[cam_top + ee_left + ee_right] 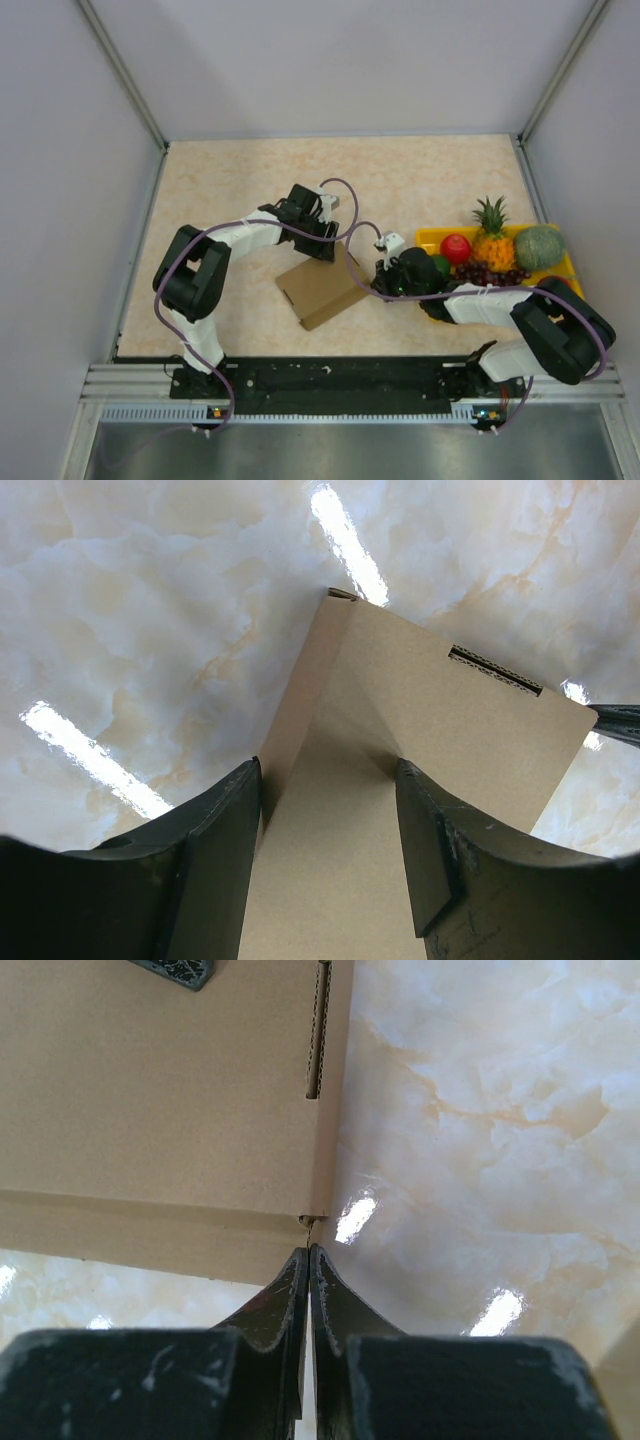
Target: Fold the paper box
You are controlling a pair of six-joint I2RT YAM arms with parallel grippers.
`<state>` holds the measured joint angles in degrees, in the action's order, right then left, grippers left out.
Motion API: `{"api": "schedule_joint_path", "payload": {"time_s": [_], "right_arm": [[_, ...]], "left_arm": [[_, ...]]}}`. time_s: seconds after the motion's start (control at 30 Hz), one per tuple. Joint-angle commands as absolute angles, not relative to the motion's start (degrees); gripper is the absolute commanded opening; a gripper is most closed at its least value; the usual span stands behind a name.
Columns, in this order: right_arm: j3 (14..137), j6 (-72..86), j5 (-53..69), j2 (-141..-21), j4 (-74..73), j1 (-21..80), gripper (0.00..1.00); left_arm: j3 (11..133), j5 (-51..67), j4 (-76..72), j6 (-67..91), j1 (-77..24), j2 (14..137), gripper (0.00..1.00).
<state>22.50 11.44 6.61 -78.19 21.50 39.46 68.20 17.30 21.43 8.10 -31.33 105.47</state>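
Observation:
The paper box [322, 288] is brown cardboard, partly folded, lying mid-table between the arms. My left gripper [328, 242] is at its far end. In the left wrist view the paper box [440, 720] has a raised section that lies between the fingers of the left gripper [328, 765], which is part open. My right gripper [378, 283] is at the box's right edge. In the right wrist view the right gripper [310, 1250] is shut, its tips right at a corner of the paper box [150, 1090]. Whether they pinch a thin edge I cannot tell.
A yellow tray [430, 235] stands at the right, behind the right arm. It holds a pineapple [492, 240], a red apple [455, 248], a melon [540, 247] and dark grapes [490, 273]. Grey walls close in the table on three sides.

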Motion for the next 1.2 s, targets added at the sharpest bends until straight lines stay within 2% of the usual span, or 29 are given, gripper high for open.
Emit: {"api": "schedule_joint_path", "payload": {"time_s": [0.0, 0.4, 0.87, 1.17], "right_arm": [[25.8, 8.5, 7.4, -79.0, 21.5, 39.5, 0.00], [34.8, 1.8, 8.0, -81.0, 11.5, 40.0, 0.00], [47.3, -10.4, 8.4, -85.9, 1.8, 40.5, 0.00], [52.6, -14.6, 13.4, -90.5, 0.2, 42.4, 0.00]], "left_arm": [[66.9, 14.4, 21.8, 7.2, -31.8, 106.0, 0.58], [67.8, 18.3, 21.3, 4.6, -32.2, 106.0, 0.52], [68.6, 24.0, 22.0, 2.6, -32.2, 107.0, 0.51], [71.0, 26.1, 24.2, 1.6, -32.3, 108.1, 0.49]]}}
